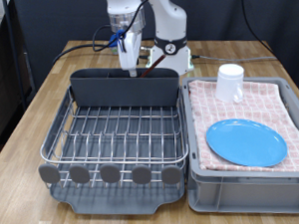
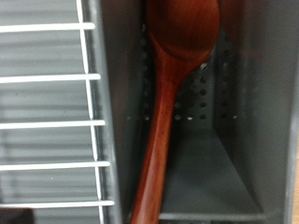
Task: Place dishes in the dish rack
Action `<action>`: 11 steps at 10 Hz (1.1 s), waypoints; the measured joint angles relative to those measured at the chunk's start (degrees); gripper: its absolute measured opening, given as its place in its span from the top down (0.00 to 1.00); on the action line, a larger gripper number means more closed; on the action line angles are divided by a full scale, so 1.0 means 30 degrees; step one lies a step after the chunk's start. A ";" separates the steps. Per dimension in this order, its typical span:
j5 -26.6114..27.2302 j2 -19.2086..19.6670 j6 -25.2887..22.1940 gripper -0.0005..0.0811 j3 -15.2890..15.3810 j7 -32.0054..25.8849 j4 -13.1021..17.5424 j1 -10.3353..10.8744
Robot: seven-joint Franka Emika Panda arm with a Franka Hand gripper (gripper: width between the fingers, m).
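My gripper [image 1: 132,59] hangs straight over the tall grey utensil holder [image 1: 124,89] at the back of the dish rack [image 1: 61,146]. In the wrist view the brown wooden spoon [image 2: 168,103] stands leaning inside the holder [image 2: 257,93], beside the silver rack wires [image 2: 56,121]. My fingers do not show in that view. The round bright-blue plate [image 1: 247,142] and the white handled mug [image 1: 229,83] sit on the pink checked cloth [image 1: 279,106], to the exterior view's right of the rack. The wire grid holds no dishes.
The cloth lies in a lighter grey bin [image 1: 248,187] that touches the rack's right side. The robot base [image 1: 170,46] and cables stand behind the holder. The wooden table [image 1: 30,117] shows on the exterior view's left.
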 joint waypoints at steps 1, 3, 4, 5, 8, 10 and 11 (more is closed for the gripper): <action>-0.0787 -0.0546 -0.0620 0.28 0.0869 0.1184 0.0124 -0.0281; -0.1463 -0.1735 -0.1994 0.03 0.2145 0.2583 0.0417 -0.0372; -0.1664 -0.2281 -0.2670 0.03 0.2791 0.3053 0.0603 -0.0367; -0.1747 -0.2741 -0.3292 0.01 0.3426 0.3385 0.0828 -0.0331; -0.1704 -0.3517 -0.4739 0.01 0.4924 0.3414 0.1766 0.0389; -0.1616 -0.3527 -0.5274 0.01 0.5581 0.3012 0.2640 0.1415; -0.1532 -0.3467 -0.5311 0.01 0.5747 0.2134 0.3027 0.2075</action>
